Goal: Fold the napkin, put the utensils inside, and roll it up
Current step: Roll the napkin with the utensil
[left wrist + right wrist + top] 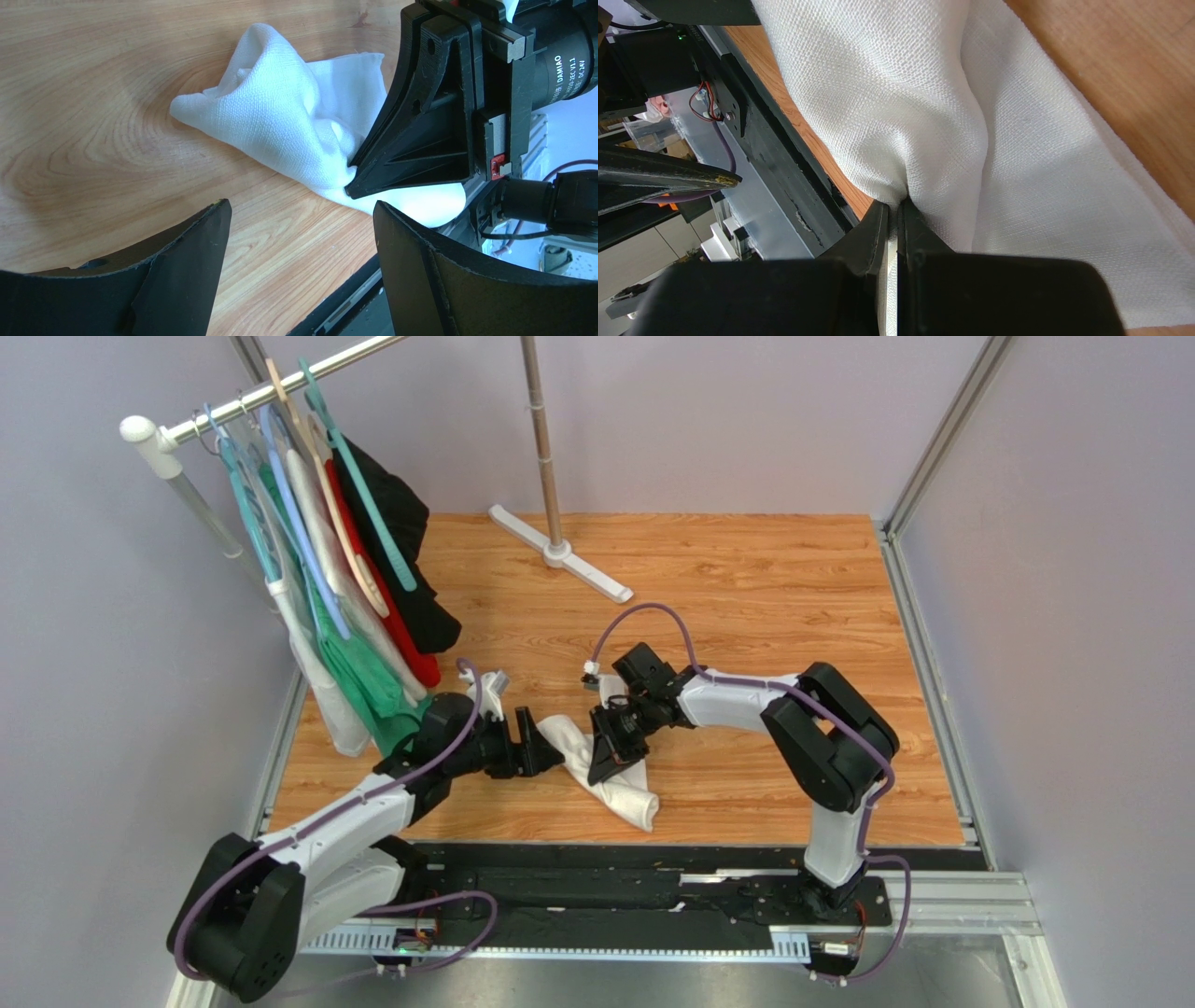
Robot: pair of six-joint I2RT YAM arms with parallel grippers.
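The white napkin [627,787] lies bunched and crumpled on the wooden table near the front edge; it also shows in the left wrist view [281,119] and fills the right wrist view [990,133]. My right gripper [606,756] is shut on a fold of the napkin, with cloth pinched between the jaws [894,210]. My left gripper [544,752] is open and empty just left of the napkin, its fingers [189,259] spread over bare wood. No utensil shows in any view.
A clothes rail [267,385] with hangers holding a white, a green, a red and a black garment stands at the back left. A pole stand with a white foot [561,553] is at the back middle. The black front rail [631,875] runs just below the napkin.
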